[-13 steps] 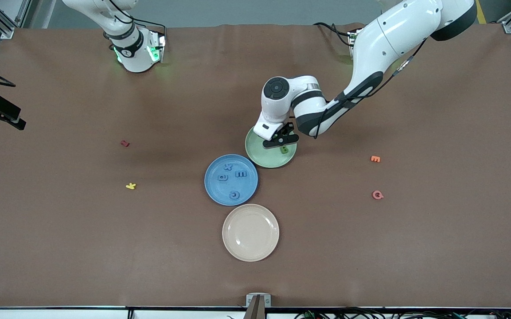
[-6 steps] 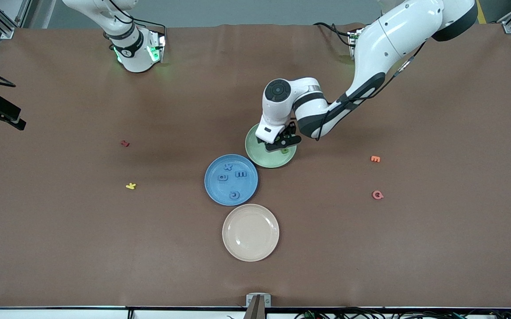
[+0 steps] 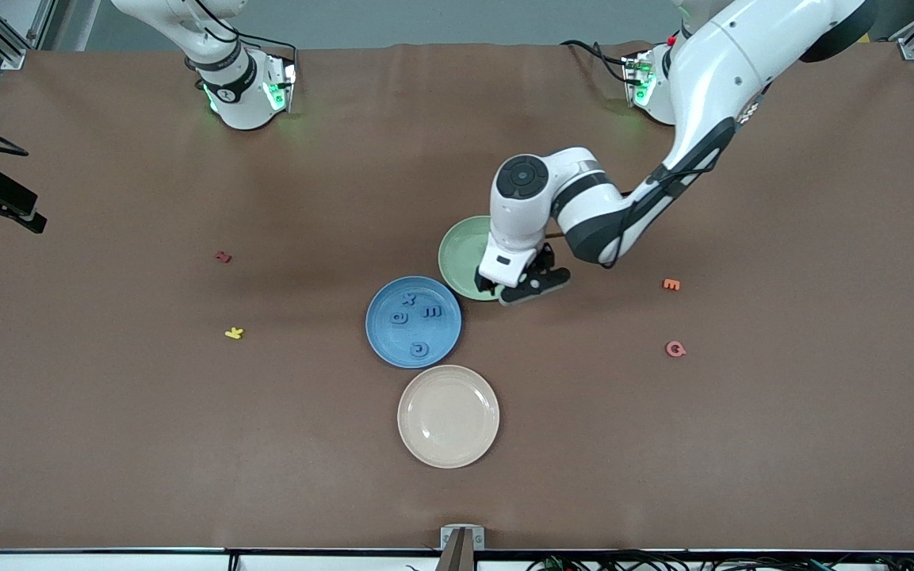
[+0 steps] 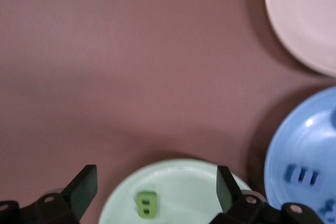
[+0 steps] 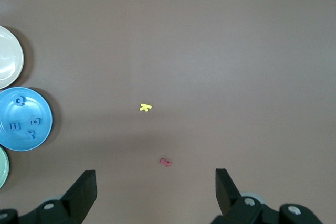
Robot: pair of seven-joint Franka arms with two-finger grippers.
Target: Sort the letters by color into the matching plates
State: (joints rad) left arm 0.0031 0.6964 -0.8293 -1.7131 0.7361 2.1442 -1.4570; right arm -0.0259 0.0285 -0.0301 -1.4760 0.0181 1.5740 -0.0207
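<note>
Green plate partly hidden by arm.

My left hand hangs over the round pale green plate's rim; the round blue plate lies just beside, nearer the camera.

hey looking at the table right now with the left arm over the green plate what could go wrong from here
The left gripper, open, hangs low over the green plate at its rim, above the green letters lying in it; a low sideways move might clip the rim and shift the plate.
The blue plate sits right beside it, so a nudge could jostle its four blue letters.
The right gripper waits open over bare table.
</note>
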